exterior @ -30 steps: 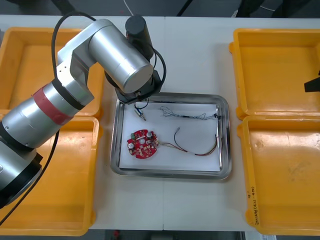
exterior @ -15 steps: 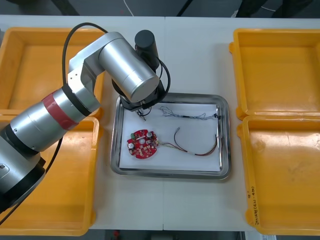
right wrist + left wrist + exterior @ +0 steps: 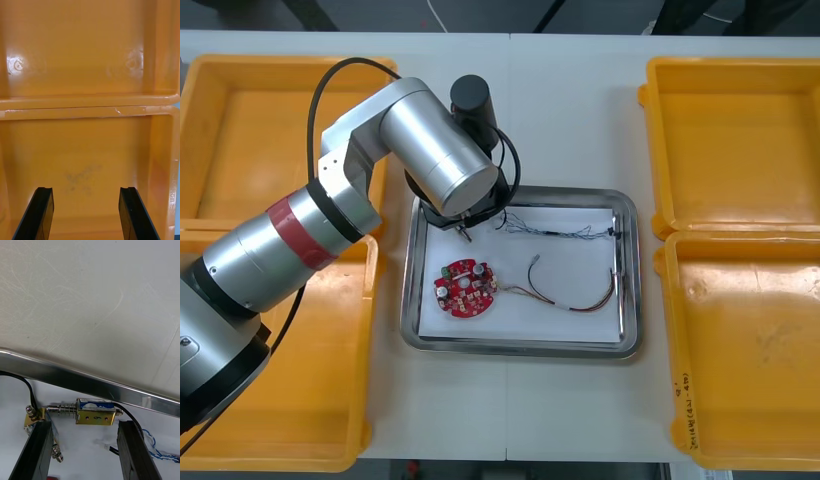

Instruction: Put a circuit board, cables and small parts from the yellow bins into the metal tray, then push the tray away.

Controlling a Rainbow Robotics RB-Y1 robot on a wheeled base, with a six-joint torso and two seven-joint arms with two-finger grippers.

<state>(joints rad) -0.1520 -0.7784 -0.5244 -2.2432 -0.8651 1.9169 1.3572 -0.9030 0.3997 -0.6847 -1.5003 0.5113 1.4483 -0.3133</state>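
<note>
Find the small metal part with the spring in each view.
Front view: small metal part in the tray's far left corner.
Left wrist view: it lies just beyond the left gripper's open fingers, beside the rim.
Right wrist view: yellow bins instead.
Shared landmark: tray rim.

Front: we look steeply down on the whole table (image 3: 570, 90). Wrists: close-up — left shares the metal tray (image 3: 90, 384), right the yellow bins (image 3: 90, 157).

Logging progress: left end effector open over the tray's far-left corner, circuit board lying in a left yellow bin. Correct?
No: the circuit board lies in the metal tray, near its left side, as the front view shows. The left end effector is open over the tray's far-left corner, as stated.
</note>
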